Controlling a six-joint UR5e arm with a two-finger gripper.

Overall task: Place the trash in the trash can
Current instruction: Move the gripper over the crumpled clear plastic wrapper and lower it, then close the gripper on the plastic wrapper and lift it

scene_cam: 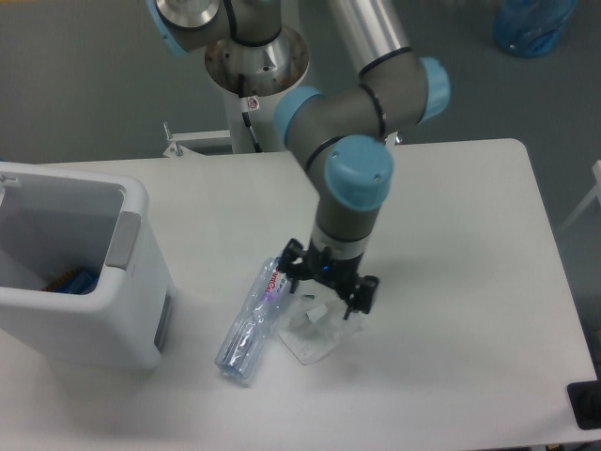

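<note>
The crushed bottle (256,322) is clear, ribbed plastic, flattened along its length, with a red-and-blue label near its upper end. It lies slantwise on the smooth white counter (451,329), its lower end pointing back toward the trash can (80,272). Just beside the bottle, on the side away from the trash can, lies the wrapper (317,335), a crumpled sheet of clear film with a folded white patch in it; the two look close to touching, though the gap is hard to judge.

The trash can is a boxy white plastic bin with a thick rounded rim and a grey panel on the side facing the bottle. Something blue shows low inside it.

The hand (329,289) hangs directly over the wrapper's upper edge, beside the bottle's labelled end. Its dark fingers are spread wide apart and grip nothing. Whether the tips touch the film cannot be told. A small blue light glows between the fingers.
</note>
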